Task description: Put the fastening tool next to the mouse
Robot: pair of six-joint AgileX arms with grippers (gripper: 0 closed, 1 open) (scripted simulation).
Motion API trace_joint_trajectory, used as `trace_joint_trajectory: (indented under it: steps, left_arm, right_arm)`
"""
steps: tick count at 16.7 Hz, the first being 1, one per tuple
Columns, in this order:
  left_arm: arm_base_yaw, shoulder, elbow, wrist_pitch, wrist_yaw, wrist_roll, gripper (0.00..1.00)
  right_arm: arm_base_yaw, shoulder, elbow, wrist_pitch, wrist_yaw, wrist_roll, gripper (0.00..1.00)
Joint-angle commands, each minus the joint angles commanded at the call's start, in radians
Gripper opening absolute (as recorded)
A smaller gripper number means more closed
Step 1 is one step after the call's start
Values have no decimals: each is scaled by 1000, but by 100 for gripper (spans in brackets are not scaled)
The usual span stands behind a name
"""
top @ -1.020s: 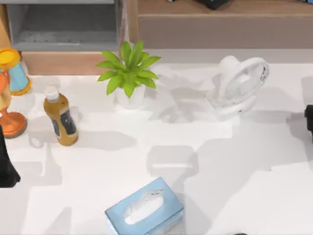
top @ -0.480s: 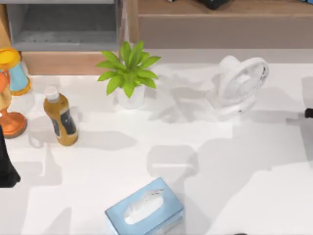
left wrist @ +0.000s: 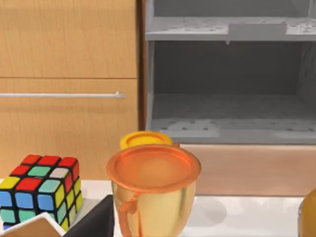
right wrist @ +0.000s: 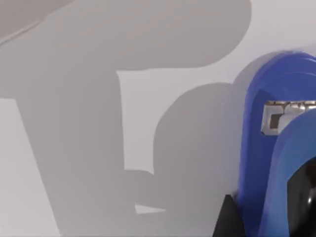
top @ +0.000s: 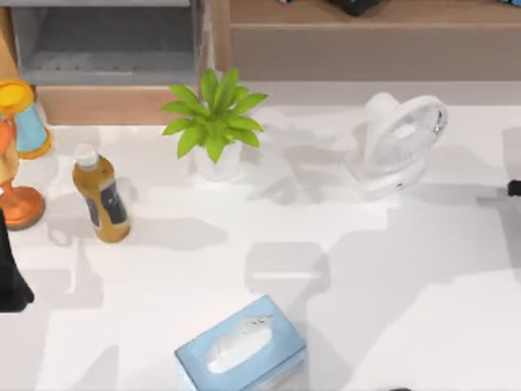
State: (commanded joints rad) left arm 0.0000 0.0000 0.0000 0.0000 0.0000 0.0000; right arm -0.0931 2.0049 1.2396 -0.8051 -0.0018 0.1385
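The white desk (top: 423,269) carries a pale tissue box (top: 241,344). The right wrist view looks straight down on the fastening tool (right wrist: 264,158), a blue stapler lying just beneath the right hand, nearer it than the left arm (top: 10,277), parked at the desk's left edge. Whether either hand is open, I cannot tell.

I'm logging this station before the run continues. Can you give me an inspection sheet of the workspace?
Surface: white table, heavily shadowed.
Job's things: blue stapler close under the right wrist camera, on the white surface; mouse nothing seen.
Clutter: tissue box, sauce bottle, potted plant, white fan, gold trophy, colour cube.
Grippers: left arm at the table's left edge, right arm at its right edge.
Cables: nothing seen.
Surroundings: wooden cabinet and grey shelf behind the table.
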Motion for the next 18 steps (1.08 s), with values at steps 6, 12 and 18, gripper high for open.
trace_joint_trajectory:
  steps: [6,12,18]
  left_arm:
    - [0,0,0,0,0,0,100]
    - [0,0,0,0,0,0,100]
    - [0,0,0,0,0,0,100]
  right_arm:
    - [0,-26,30,-62,3,-2,0]
    - [0,-50,56,-108,3,-2,0]
    - [143,-131,51,-186,-60,167,0]
